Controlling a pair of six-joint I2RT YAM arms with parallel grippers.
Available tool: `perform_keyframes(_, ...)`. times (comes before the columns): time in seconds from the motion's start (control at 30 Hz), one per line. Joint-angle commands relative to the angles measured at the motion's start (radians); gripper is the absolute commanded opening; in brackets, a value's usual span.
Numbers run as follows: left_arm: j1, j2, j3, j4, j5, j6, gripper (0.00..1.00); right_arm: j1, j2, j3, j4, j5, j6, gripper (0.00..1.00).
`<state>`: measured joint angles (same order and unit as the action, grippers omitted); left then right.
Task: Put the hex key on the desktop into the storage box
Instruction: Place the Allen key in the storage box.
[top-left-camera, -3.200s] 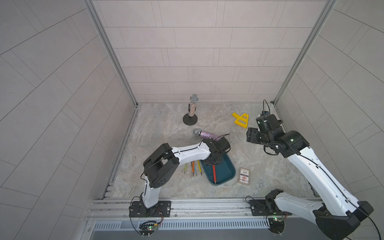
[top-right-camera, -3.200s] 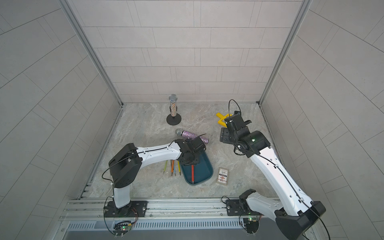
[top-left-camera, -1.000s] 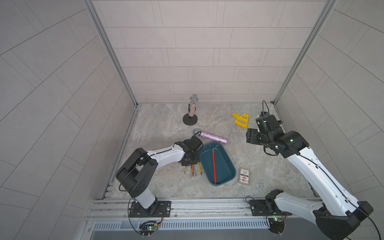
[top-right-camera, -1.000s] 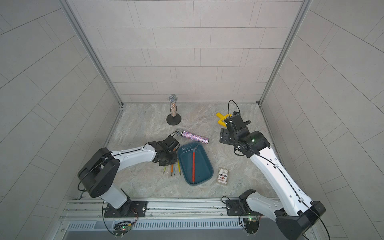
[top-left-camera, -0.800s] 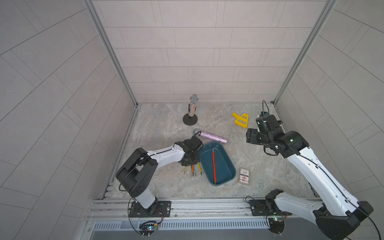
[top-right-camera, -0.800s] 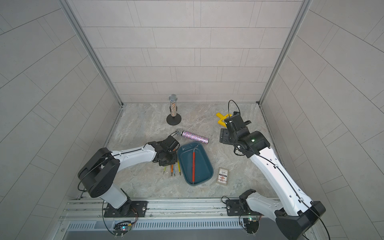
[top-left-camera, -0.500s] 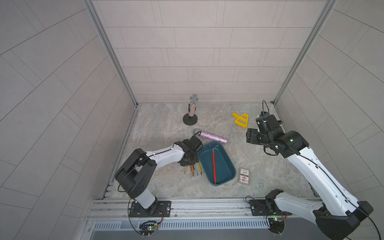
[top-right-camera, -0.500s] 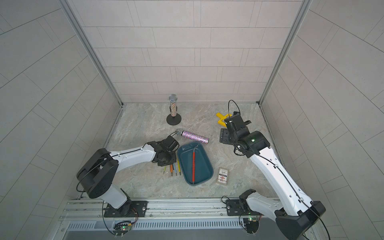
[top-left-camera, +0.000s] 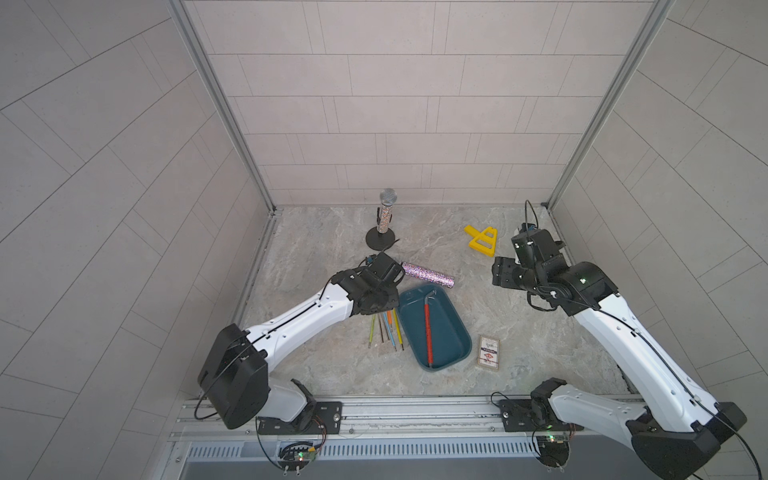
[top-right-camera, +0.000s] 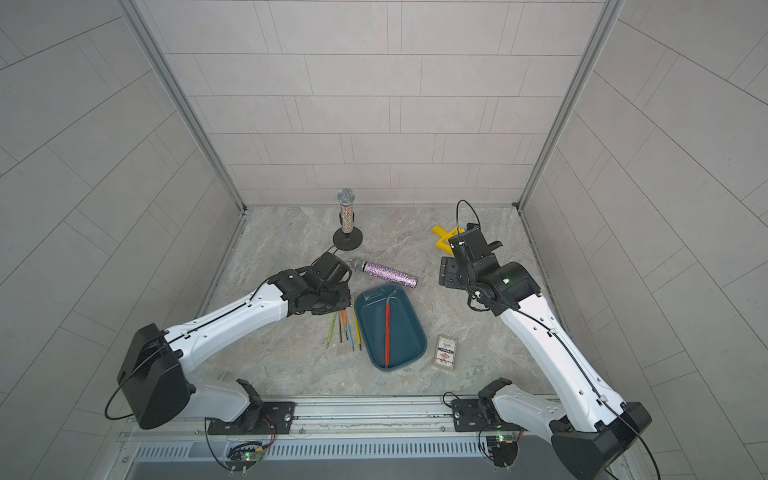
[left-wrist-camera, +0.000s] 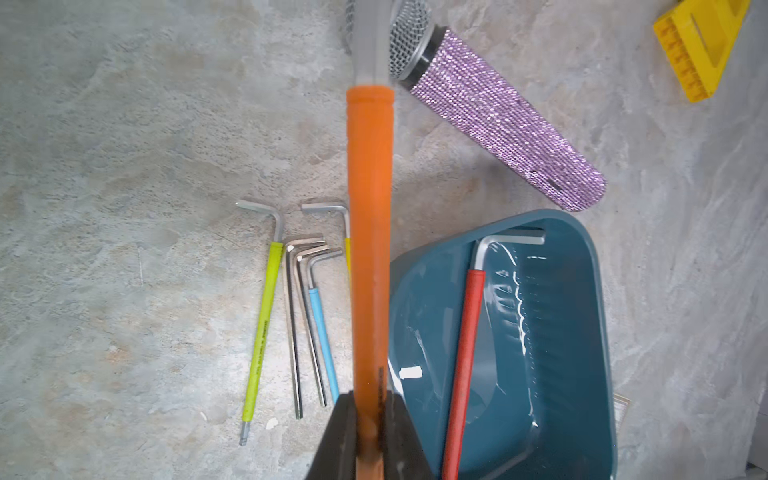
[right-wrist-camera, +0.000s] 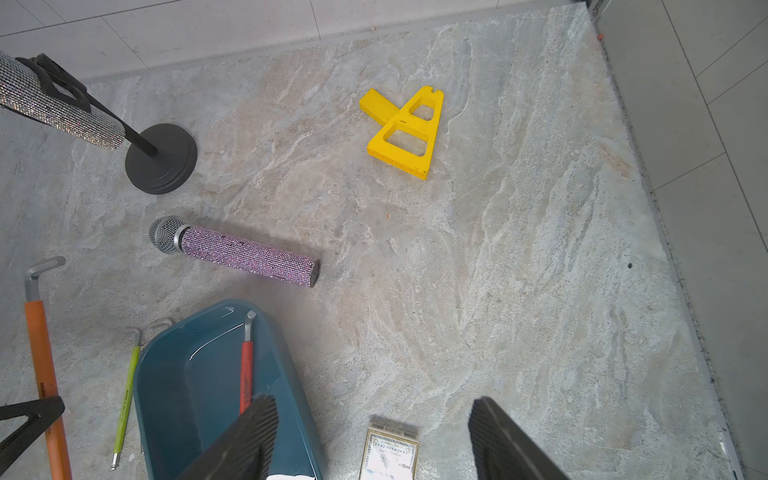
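The left claw (left-wrist-camera: 370, 398) is pressed together on the orange hex key (left-wrist-camera: 370, 208). The key's sleeve is pinched between the two dark fingers (left-wrist-camera: 338, 440). Its bare steel end is seen crossing in front of the mesh head of the lilac glitter microphone (left-wrist-camera: 498, 120). Whether the key is clear of the worktop (top-left-camera: 332, 249) cannot be told.

In a top view this claw is found just left of the frame's centre, beside the upper left corner of the storage box (top-left-camera: 449, 332). The box is set on the worktop in the lower centre of the frame. A red hex key (top-left-camera: 427, 328) is laid lengthwise in it, with the bent end toward the box's upper edge.

Just left of the box, more keys are laid side by side on the worktop:
- a yellow-green hex key (left-wrist-camera: 262, 328)
- two bare steel hex keys (left-wrist-camera: 293, 332)
- a blue hex key (left-wrist-camera: 322, 332)
- a yellow hex key (left-wrist-camera: 347, 253), largely hidden behind the orange one

The microphone is laid just above the box.

The right claw (right-wrist-camera: 372, 405) is spread wide with nothing between its fingers. It is held at the right of the frame, well apart from the box. A small card box (top-left-camera: 488, 352) is seen just right of the storage box.
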<state>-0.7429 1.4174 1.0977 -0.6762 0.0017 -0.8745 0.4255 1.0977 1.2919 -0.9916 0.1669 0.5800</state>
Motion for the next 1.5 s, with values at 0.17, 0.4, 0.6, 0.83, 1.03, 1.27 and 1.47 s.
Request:
perform_keyframes(0.17, -0.114, 0.057, 0.122, -0.015, 0.009, -0.023, 0.00, 0.006, -0.019, 0.010, -0.002, 0.011, 0.003, 0.78)
perform_keyframes(0.4, -0.189, 0.134, 0.137, 0.043, 0.036, -0.067, 0.00, 0.006, -0.027, 0.013, -0.006, 0.013, 0.001, 0.78)
perform_keyframes(0.6, -0.221, 0.186, 0.135, 0.095, 0.057, -0.096, 0.00, 0.005, -0.030, 0.015, -0.009, 0.011, 0.001, 0.78)
perform_keyframes(0.83, -0.230, 0.267, 0.111, 0.181, 0.100, -0.134, 0.00, 0.006, -0.032, 0.021, -0.012, 0.013, -0.003, 0.78)
perform_keyframes(1.03, -0.233, 0.318, 0.099, 0.199, 0.109, -0.146, 0.00, 0.006, -0.029, 0.019, -0.013, 0.013, -0.005, 0.78)
perform_keyframes(1.27, -0.234, 0.334, 0.053, 0.227, 0.111, -0.146, 0.00, 0.005, -0.027, 0.017, -0.011, 0.013, -0.005, 0.78)
perform_keyframes(1.47, -0.237, 0.327, 0.024, 0.237, 0.111, -0.144, 0.00, 0.006, -0.025, 0.017, -0.009, 0.011, -0.005, 0.78)
